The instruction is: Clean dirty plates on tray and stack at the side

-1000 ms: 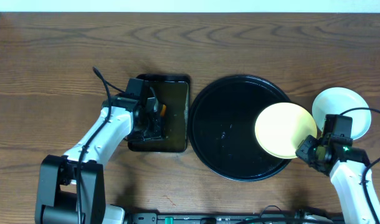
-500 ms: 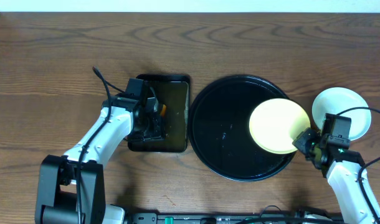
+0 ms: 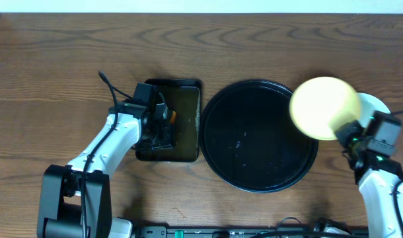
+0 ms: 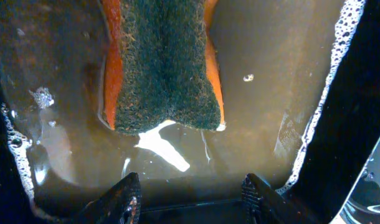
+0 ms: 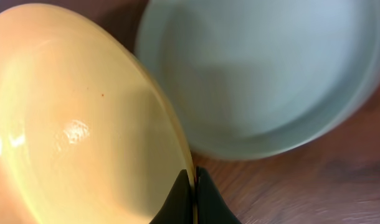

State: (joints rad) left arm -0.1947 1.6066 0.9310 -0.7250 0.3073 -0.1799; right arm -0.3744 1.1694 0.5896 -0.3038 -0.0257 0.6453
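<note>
Right gripper (image 5: 193, 186): we see both fingertips pinched tight on the thin rim of the yellow plate (image 5: 84, 124), with the jaws nearly together.
Yellow plate: held tilted and off the table (image 3: 56, 66), it reaches forward and to the left from the right fingertips. From overhead it overlaps the tray's rim and part of the pale plate. We make out one tiny reddish speck on its face.
Pale plate (image 5: 258, 74): it lies flat on the wood, just beyond the right fingertips and to their right. The yellow plate's edge crosses in front of it; we cannot tell whether the two touch.
Tray (image 3: 248, 139): glossy black, it sits to the left of the right gripper, between the two arms.
Left gripper (image 4: 190, 199): its jaws stand wide apart with nothing between them, low over the sponge tray (image 3: 188, 99).
Sponge (image 4: 162, 62): it lies ahead of the left fingertips — not between them — in brownish water, green scouring face up, orange at the sides.
Sponge tray: directly under the left gripper and just beside the tray, with foam along its walls.
</note>
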